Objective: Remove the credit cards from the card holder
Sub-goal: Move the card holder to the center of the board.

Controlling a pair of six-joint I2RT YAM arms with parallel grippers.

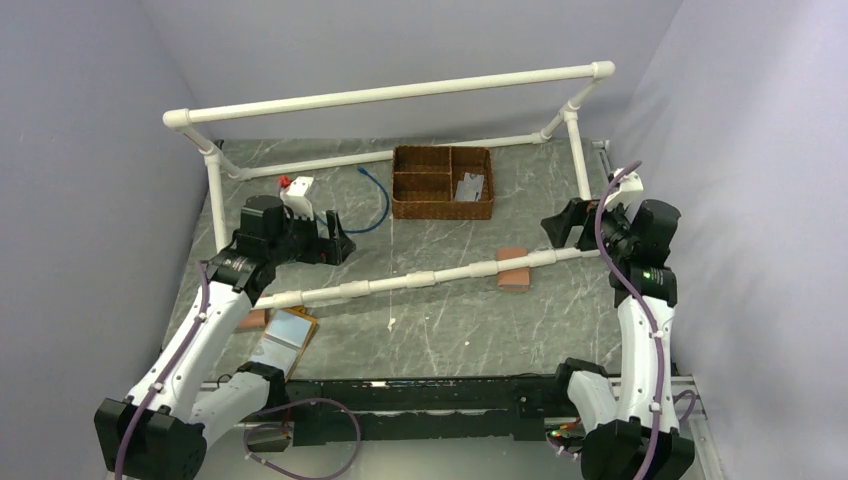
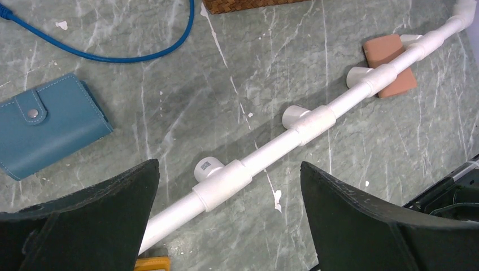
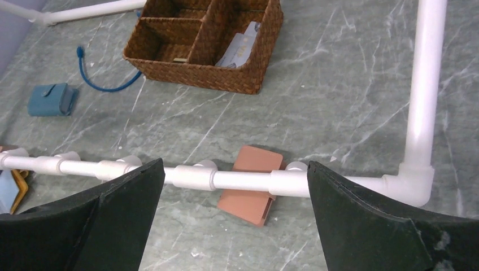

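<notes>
Right wrist view: card holder [image 3: 245,200], closed, flat on counter [image 3: 339,84] directly ahead of right claw [image 3: 235,165], with white pipe [image 3: 226,180] crossing over it. Right claw spread, empty. Left claw [image 2: 229,165] spread, empty; card holder far ahead, to its right. No credit cards visible outside it. Status, as judged: extraction not yet begun.

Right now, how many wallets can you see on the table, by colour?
Reddish-brown card holder: 1
Blue wallet: 1
Total: 2
Not counted: a brownish piece beside the orange-rimmed panel, too hidden to identify.
</notes>
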